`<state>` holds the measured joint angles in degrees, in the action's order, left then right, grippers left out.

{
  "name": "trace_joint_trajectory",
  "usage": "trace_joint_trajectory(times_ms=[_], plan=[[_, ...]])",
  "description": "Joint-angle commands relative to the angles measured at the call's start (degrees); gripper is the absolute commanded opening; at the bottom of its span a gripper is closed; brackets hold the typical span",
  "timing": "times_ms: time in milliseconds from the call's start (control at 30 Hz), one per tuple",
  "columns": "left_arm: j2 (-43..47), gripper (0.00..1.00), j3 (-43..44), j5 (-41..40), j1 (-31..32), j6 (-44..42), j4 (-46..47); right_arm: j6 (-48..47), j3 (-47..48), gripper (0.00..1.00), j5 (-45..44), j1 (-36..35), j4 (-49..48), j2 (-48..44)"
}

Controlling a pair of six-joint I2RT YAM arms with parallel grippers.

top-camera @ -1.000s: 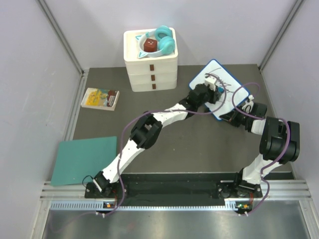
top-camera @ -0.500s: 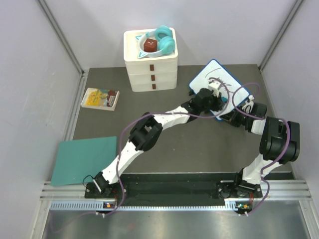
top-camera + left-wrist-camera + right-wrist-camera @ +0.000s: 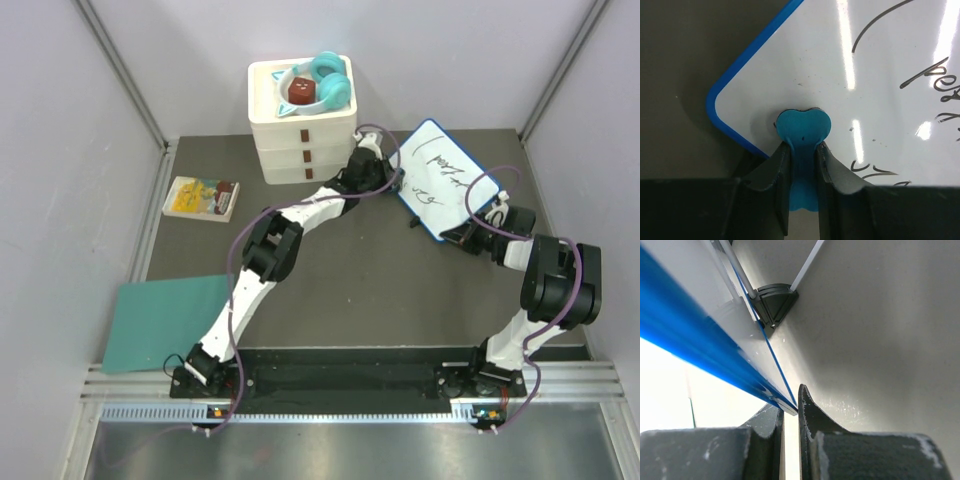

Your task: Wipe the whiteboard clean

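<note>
The left pincer (image 3: 801, 146) is closed tight on a small blue flat wiper (image 3: 803, 127). The wiper's tip touches the small white board with a blue rim (image 3: 445, 165) near its 9 o'clock corner. The board has black scribbles on it and sits at 1 o'clock on the dark bench (image 3: 350, 280). The right pincer (image 3: 790, 409) is pinched shut on the board's blue rim at 5 o'clock.

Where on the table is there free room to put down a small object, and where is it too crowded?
Free: the table between the two arms, and the strip between the yellow booklet and the teal sheet. Crowded: around the whiteboard, where the left end effector and right end effector work, beside the drawer box.
</note>
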<state>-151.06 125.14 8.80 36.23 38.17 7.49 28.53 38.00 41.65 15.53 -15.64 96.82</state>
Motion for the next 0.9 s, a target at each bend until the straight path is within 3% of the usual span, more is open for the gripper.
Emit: trace_joint_trajectory(times_ms=[0,367,700,867], plan=[[-3.62,0.00,2.73,-5.55,4.55,-5.03,-4.24,-3.05,-2.23,0.00,-3.33,-0.68,12.30,2.06],[-4.50,0.00,2.03,-2.82,10.96,-12.68,3.67,-3.05,-2.14,0.00,-3.33,-0.68,12.30,2.15],[-3.01,0.00,1.86,-3.35,17.20,-18.74,-5.89,-2.96,-2.05,0.00,-3.33,-0.68,12.30,2.24],[-1.07,0.00,-2.09,-10.71,17.74,-18.84,-6.08,-2.96,-2.05,0.00,-3.33,-0.68,12.30,2.24]])
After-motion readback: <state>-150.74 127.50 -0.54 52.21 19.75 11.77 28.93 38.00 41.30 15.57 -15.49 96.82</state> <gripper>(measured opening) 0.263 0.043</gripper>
